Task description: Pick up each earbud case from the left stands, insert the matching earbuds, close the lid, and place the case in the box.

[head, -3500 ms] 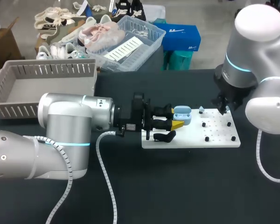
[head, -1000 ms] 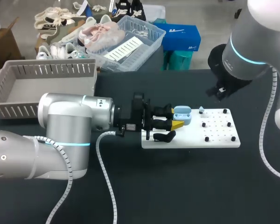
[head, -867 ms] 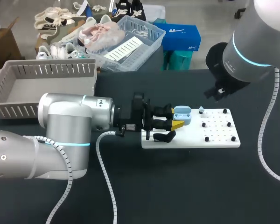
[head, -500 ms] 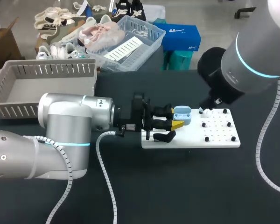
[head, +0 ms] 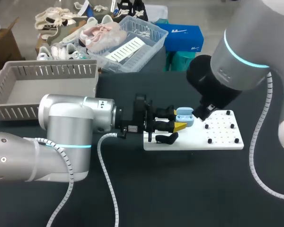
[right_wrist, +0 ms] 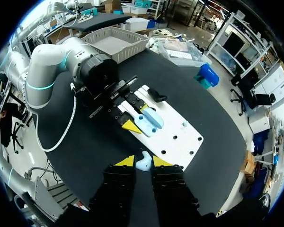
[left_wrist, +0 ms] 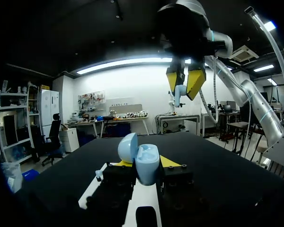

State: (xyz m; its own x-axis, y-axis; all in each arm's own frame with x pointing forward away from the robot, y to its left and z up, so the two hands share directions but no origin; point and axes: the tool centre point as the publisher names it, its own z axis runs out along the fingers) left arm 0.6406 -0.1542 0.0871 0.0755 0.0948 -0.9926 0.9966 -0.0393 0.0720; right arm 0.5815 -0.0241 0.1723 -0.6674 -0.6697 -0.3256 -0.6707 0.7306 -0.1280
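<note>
My left gripper (head: pixel 179 119) is shut on a light blue earbud case (head: pixel 185 116), lid open, held just over the near-left part of the white stand board (head: pixel 222 141). In the left wrist view the case (left_wrist: pixel 146 161) sits between the yellow tips, with my right gripper (left_wrist: pixel 184 84) hanging above it. My right gripper (right_wrist: pixel 143 162) is shut on a light blue earbud (right_wrist: pixel 143 164), high over the case (right_wrist: pixel 149 120) and board (right_wrist: pixel 180 139). In the head view the right arm hides its own fingers. Another earbud (right_wrist: pixel 185 124) rests on the board.
A black stand (head: pixel 166 138) sits on the board's left end, with small black pegs (head: pixel 209 140) to the right. A grey slatted tray (head: pixel 42 80) stands at the back left, a clear basket (head: pixel 128 42) behind it, a blue box (head: pixel 184 37) further back.
My right arm has swung left and forward from behind the board's far right corner to above the open case. The left arm and case have not moved.
</note>
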